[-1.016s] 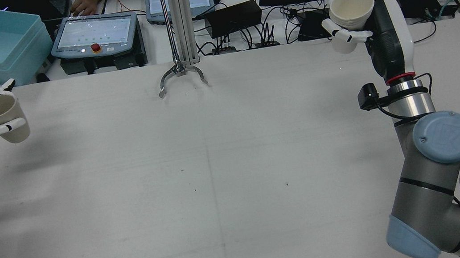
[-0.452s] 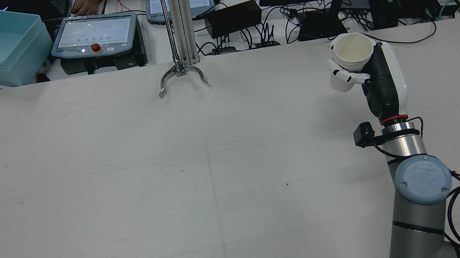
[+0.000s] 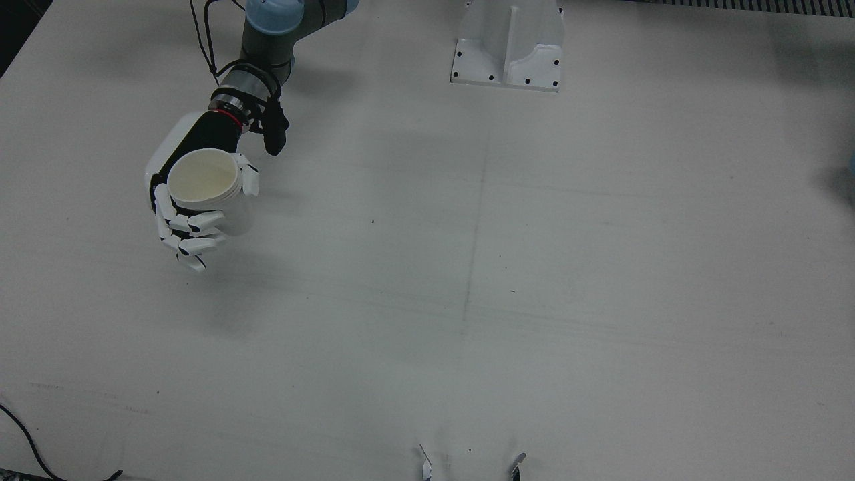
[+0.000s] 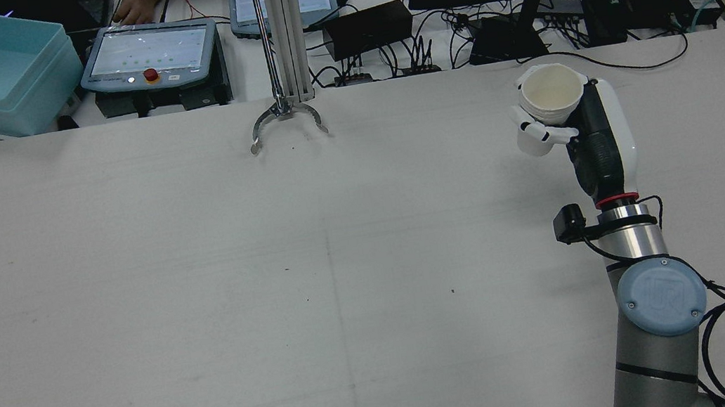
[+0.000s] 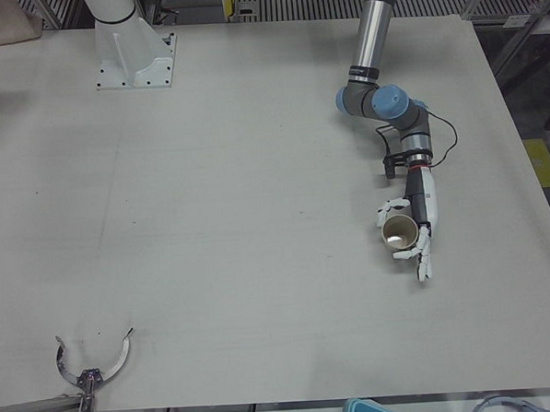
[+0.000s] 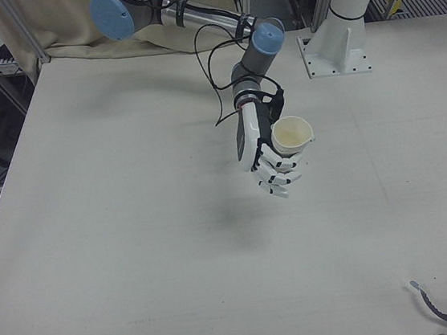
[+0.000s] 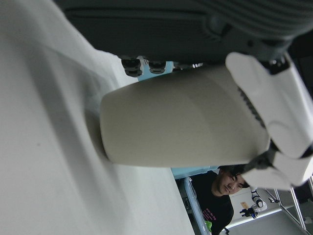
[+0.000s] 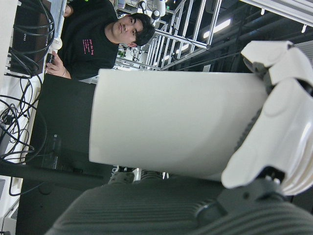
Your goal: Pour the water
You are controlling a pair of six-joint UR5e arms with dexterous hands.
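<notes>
Wrapping its fingers closely around a white cup, the right hand holds it upright above the table, mouth up. The left hand shows in its own view and the left-front view, its fingers closed on a beige cup whose base is close to the table.
</notes>
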